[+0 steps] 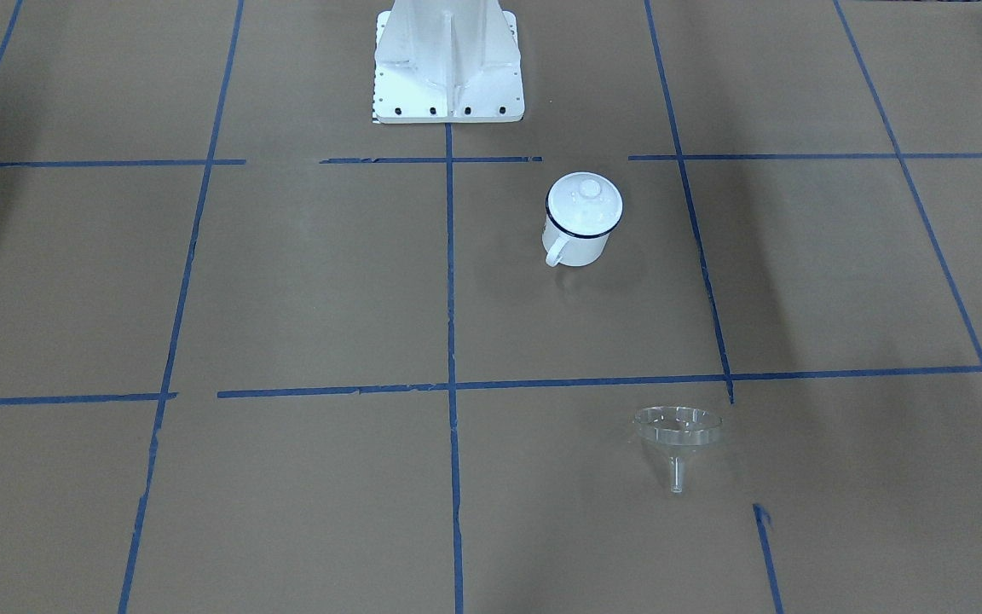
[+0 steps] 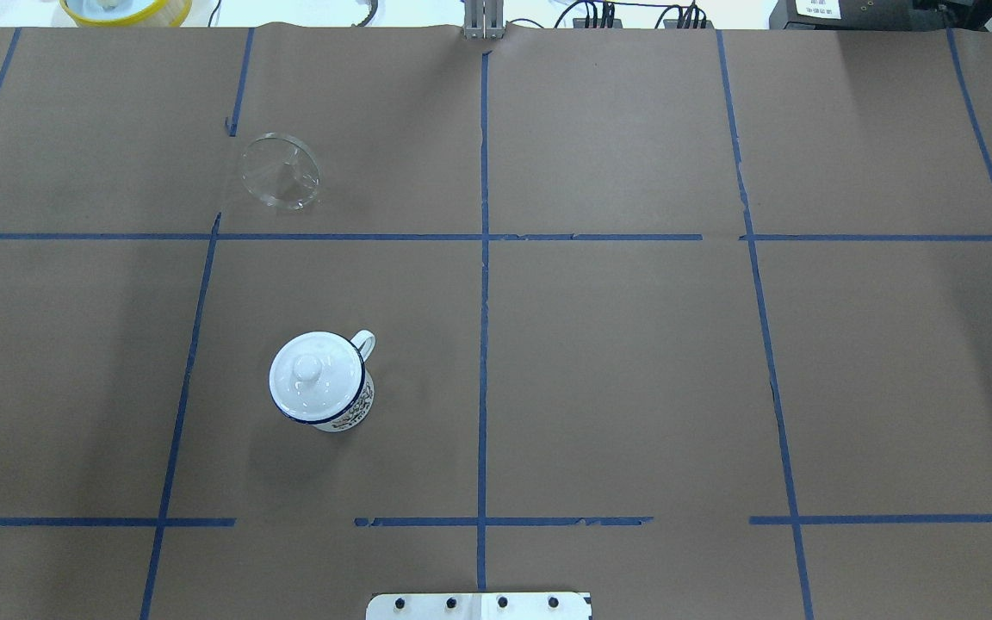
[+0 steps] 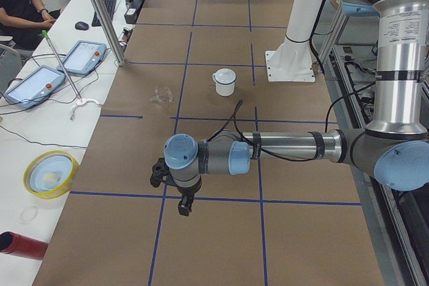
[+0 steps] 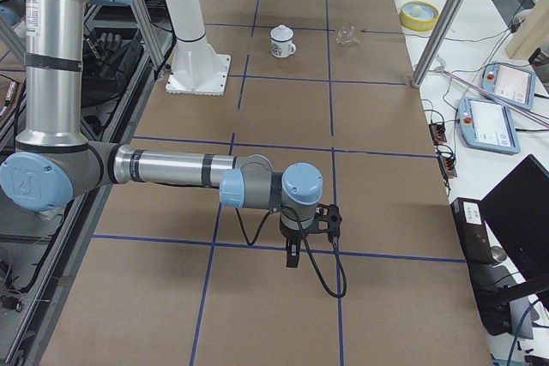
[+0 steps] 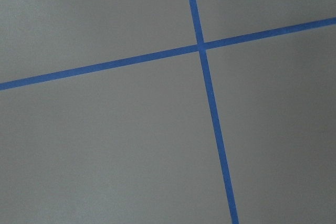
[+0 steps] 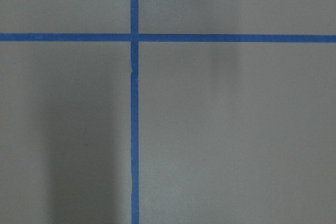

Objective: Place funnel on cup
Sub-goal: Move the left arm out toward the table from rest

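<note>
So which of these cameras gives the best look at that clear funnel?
The exterior front-facing view: the funnel is clearest there, bowl and stem both plain. The overhead view shows mainly the round bowl. Both side views show a small faint glint. The wrist cameras see only brown paper and blue tape.

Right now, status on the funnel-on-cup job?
Left gripper, right gripper: both far off, open. Funnel lies tipped, apart from enamel mug. Knobbed lid sits on mug, blocking its mouth.
</note>
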`<move>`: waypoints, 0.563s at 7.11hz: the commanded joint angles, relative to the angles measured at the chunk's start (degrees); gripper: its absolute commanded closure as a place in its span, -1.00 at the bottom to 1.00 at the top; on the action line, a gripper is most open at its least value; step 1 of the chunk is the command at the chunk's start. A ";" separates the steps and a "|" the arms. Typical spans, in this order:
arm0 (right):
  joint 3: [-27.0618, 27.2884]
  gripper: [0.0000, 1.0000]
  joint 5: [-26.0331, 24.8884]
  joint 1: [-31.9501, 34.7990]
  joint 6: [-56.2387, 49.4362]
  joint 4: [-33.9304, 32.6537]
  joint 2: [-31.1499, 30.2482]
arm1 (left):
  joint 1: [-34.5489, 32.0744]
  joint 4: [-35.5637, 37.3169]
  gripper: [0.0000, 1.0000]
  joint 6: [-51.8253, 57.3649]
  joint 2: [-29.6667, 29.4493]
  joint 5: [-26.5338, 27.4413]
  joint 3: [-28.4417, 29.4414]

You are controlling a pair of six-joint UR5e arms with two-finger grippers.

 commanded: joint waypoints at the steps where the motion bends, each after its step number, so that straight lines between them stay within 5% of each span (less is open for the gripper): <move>1: -0.02 -1.00 0.00 0.00 0.00 0.00 -0.03 | 0.01 -0.44 -1.00 0.35 0.17 0.35 -0.17; 4: -0.02 -1.00 0.00 0.00 0.00 0.00 -0.03 | 0.01 -1.05 -1.00 -0.43 -2.35 0.35 -0.78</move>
